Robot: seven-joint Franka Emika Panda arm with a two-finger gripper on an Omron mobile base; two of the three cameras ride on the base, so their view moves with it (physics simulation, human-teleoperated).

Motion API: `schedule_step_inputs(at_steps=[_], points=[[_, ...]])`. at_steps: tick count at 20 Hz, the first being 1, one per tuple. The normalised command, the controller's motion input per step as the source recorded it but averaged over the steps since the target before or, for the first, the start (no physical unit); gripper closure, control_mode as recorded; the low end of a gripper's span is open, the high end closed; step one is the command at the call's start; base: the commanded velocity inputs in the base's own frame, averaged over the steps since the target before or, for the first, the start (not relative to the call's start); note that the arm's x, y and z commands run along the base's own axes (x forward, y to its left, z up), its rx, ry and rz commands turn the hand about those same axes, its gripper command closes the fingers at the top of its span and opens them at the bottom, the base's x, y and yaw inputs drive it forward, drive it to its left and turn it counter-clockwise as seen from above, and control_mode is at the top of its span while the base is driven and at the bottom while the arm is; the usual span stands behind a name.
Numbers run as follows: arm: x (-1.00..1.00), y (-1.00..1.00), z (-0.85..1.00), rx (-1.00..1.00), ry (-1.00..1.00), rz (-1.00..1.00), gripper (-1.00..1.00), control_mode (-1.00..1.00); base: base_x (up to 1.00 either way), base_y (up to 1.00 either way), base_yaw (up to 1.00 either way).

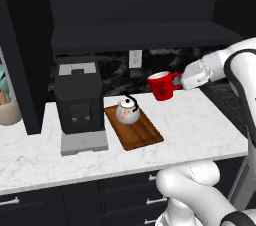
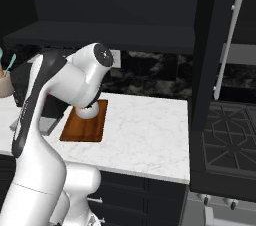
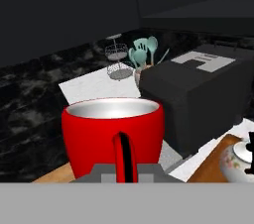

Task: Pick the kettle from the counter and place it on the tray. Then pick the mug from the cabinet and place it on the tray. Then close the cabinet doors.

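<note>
Bright red mug (image 1: pixel 162 85) with white inside; white kettle (image 1: pixel 128 111), faint pink pattern, black handle; reddish-brown wooden tray (image 1: pixel 142 134); white grey-veined marble counter (image 1: pixel 200 122); black coffee machine (image 1: pixel 79 101) at nine o'clock.

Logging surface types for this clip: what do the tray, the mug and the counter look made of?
The tray looks like wood: reddish-brown, matte, with faint grain. The mug looks like glazed ceramic, though that is a guess: glossy red outside, pale inside, seen in the hand view. The counter looks like polished marble or an imitation: white with grey veining.
</note>
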Motion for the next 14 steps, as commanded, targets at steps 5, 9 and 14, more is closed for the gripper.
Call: schedule_step_inputs(at_steps=[5, 9, 14], points=[[-0.05, -0.04, -0.86, 0.03, 0.00, 0.20, 1.00, -1.00, 0.00, 0.00, 0.00], [0.13, -0.09, -0.74, 0.12, 0.00, 0.20, 1.00, -1.00, 0.00, 0.00, 0.00], [0.25, -0.06, -0.66, 0.12, 0.01, 0.16, 1.00, -1.00, 0.00, 0.00, 0.00]])
